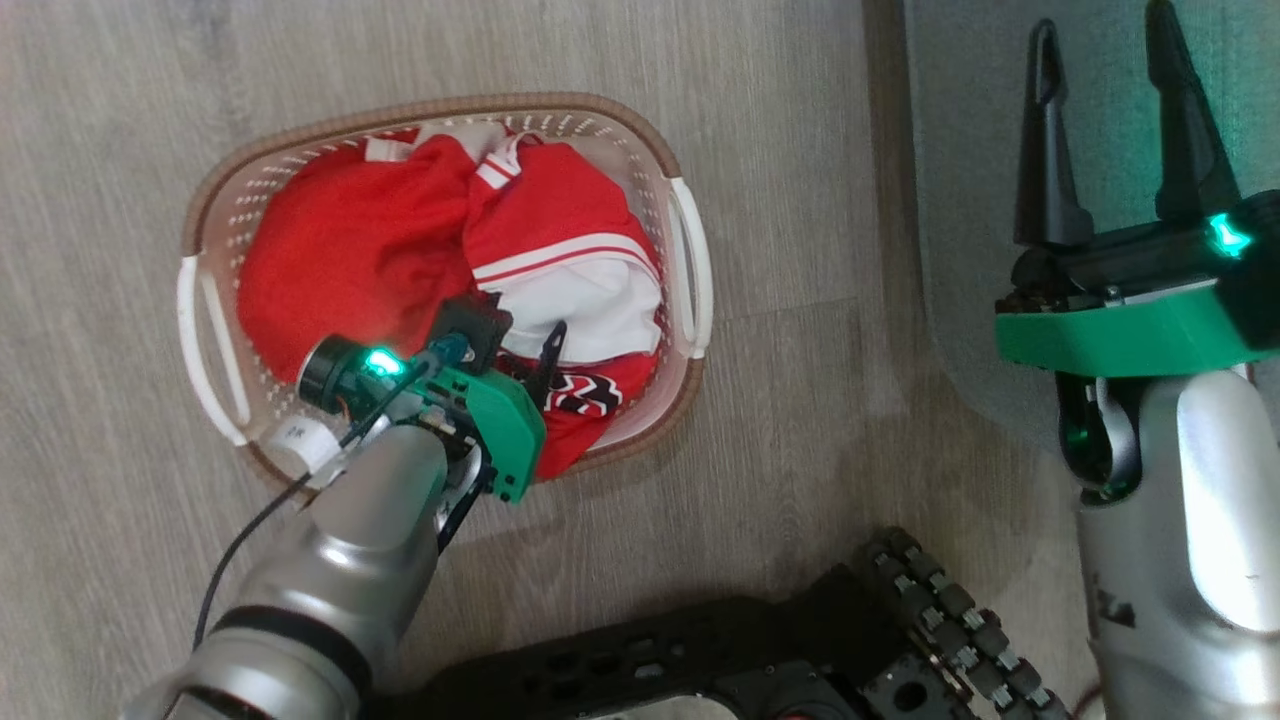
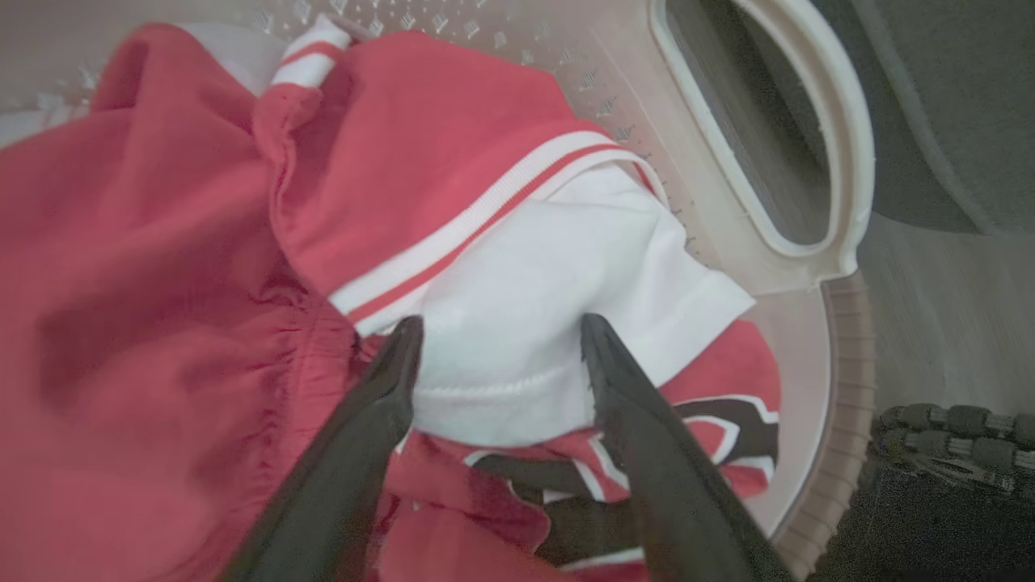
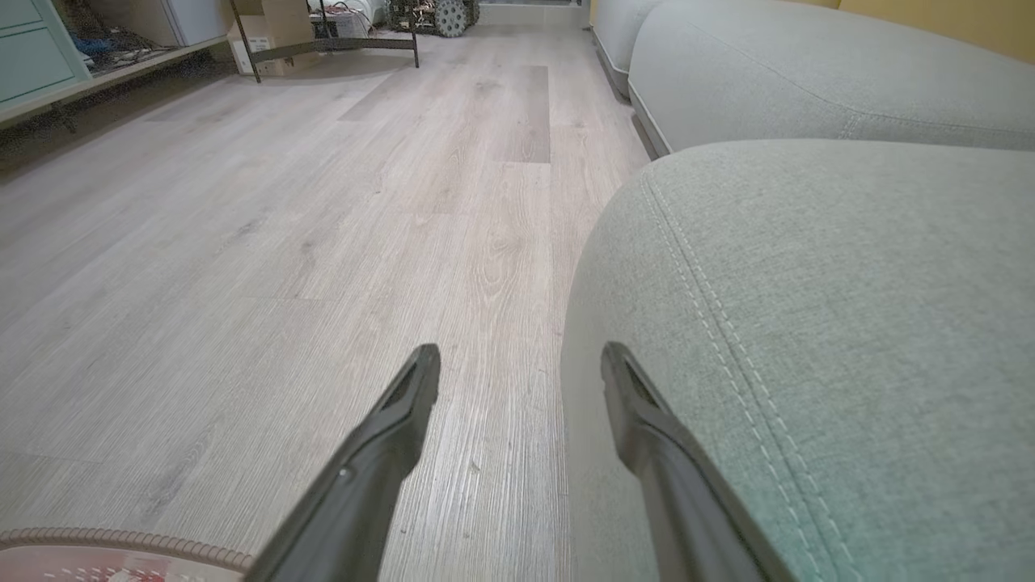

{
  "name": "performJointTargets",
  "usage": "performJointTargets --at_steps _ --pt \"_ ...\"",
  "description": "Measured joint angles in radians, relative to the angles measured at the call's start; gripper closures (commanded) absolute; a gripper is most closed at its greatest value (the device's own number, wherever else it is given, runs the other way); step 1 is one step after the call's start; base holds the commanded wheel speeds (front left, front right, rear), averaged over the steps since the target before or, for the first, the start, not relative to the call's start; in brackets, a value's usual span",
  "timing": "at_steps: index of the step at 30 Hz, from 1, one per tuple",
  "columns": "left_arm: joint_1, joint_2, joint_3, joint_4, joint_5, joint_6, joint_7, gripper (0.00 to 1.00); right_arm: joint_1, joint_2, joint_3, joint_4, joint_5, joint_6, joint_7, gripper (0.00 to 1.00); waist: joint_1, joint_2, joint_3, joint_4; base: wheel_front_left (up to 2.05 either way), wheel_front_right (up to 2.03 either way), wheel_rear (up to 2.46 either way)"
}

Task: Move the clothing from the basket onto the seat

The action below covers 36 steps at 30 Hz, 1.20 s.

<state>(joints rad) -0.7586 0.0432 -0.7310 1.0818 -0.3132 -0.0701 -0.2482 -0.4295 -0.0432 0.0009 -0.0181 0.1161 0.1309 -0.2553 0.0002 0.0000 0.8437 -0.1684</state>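
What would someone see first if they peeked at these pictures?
The bright red and white clothing, heaped in the cream basket on the wooden floor, grabs the eye first. Next comes the left gripper, its open fingers set on either side of a white fold. The right gripper hangs open above the edge of the grey-green seat.

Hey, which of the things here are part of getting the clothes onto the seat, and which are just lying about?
For the job: red clothing, cream laundry basket, grey-green seat cushion, left gripper with jaws open over the clothing.
Just about: wood floor, teal cabinet, dark metal frame, farther cushion.
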Motion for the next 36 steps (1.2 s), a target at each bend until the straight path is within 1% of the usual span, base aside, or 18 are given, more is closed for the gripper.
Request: performJointTargets --at_steps 3,4,5,8,12,15,18,27,31,32,36 --pt "-0.021 0.0 -0.023 0.015 -0.02 -0.004 0.0 0.0 -0.001 0.0 0.004 0.0 0.011 0.0 0.0 0.0 0.0 0.0 0.014 -0.01 0.0 0.0 0.0" --pt "-0.027 0.0 -0.042 0.016 -0.034 -0.01 0.0 0.6 -0.001 0.0 0.006 0.001 0.017 0.0 0.0 0.0 0.0 0.0 0.017 -0.013 0.0 0.0 0.0" --pt "-0.029 0.0 -0.054 0.015 -0.038 -0.01 0.0 1.0 -0.002 0.0 0.007 0.003 0.017 0.0 0.0 0.0 0.0 0.0 0.015 -0.015 0.0 0.0 0.0" --pt "-0.031 0.0 -0.069 -0.002 -0.051 -0.009 -0.001 1.0 -0.002 0.0 0.006 0.009 0.017 0.0 0.0 0.0 -0.0001 0.0 0.002 -0.016 0.0 0.0 0.0" --pt "-0.031 0.0 -0.075 -0.06 -0.058 0.002 -0.001 1.0 -0.006 0.0 0.002 0.022 0.017 0.0 0.0 0.0 -0.0001 0.0 -0.031 -0.011 0.0 0.0 0.0" --pt "-0.029 0.0 -0.078 -0.099 -0.032 0.018 -0.001 1.0 -0.006 0.0 0.003 0.034 0.017 0.0 0.0 0.0 -0.0001 0.0 -0.068 -0.004 0.0 0.0 0.0" --pt "-0.011 0.003 -0.067 -0.153 -0.012 0.019 -0.001 1.0 -0.003 0.0 0.006 0.053 0.017 0.0 0.0 0.0 -0.0001 0.0 -0.116 0.003 0.0 0.0 0.0" --pt "0.113 0.019 -0.018 -0.313 0.03 0.026 -0.001 1.0 0.087 0.0 0.012 0.121 0.013 0.0 0.0 0.0 -0.0002 0.0001 -0.306 0.025 0.0 0.0 0.0" --pt "0.151 0.027 -0.006 -0.358 0.059 0.025 -0.001 1.0 0.141 0.0 0.013 0.151 0.005 0.0 0.0 0.0 -0.0002 0.0 -0.41 0.035 0.0 0.0 0.0" --pt "0.151 0.027 -0.006 -0.358 0.059 0.025 -0.001 1.0 0.141 0.0 0.013 0.151 0.005 0.0 0.0 0.0 -0.0002 0.0 -0.41 0.035 0.0 0.0 0.0" --pt "0.172 0.043 0.002 -0.404 0.073 0.018 -0.001 1.0 0.214 0.0 0.01 0.179 -0.004 0.0 0.0 0.0 -0.0002 0.0001 -0.516 0.047 0.0 0.0 0.0"
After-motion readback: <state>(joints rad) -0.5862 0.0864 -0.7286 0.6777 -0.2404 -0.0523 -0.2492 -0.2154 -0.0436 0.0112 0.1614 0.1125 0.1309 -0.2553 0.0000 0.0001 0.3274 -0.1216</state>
